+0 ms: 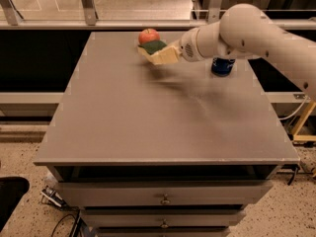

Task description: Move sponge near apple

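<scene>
We see gripper (160,55) at far side, jaws squeezing sponge (154,46) beside apple (148,35). Sponge soft, light; we hold edges.

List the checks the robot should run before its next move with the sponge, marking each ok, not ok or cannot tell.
1. Sponge lies close beside apple: ok.
2. Apple sits on table: ok.
3. Gripper at the sponge, far side of table; hold on sponge: cannot tell.
4. Sponge resting on table surface: cannot tell.
5. Blue can upright, apart from sponge: ok.
</scene>
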You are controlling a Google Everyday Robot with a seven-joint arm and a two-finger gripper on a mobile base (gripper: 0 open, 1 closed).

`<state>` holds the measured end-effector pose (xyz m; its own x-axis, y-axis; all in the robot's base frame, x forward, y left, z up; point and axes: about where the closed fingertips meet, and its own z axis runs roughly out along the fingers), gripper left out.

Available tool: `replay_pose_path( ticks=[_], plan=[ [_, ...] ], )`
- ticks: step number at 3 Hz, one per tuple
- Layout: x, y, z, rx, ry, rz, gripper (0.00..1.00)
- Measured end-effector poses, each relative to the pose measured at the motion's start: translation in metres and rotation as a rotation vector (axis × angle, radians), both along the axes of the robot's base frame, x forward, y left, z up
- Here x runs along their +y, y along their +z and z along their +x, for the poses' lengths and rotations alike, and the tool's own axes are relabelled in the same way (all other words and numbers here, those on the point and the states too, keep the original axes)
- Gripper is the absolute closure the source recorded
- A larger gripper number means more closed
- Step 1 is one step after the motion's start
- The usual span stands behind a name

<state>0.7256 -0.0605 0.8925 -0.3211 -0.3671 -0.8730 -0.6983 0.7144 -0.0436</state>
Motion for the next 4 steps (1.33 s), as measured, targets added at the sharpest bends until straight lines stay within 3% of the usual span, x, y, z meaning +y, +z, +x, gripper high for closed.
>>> replay_pose_path(
  ticks=[1,2,4],
  plan=[
    [-0.0031,-0.0261,-0.0032,0.015,-0.078,-0.017,1.00],
    [-0.0014,-0.0307,-0.0040,0.022,-0.079,-0.014,0.82],
    [0.0024,-0.0314,-0.0043,0.023,-0.073,-0.014,0.36]
  ],
)
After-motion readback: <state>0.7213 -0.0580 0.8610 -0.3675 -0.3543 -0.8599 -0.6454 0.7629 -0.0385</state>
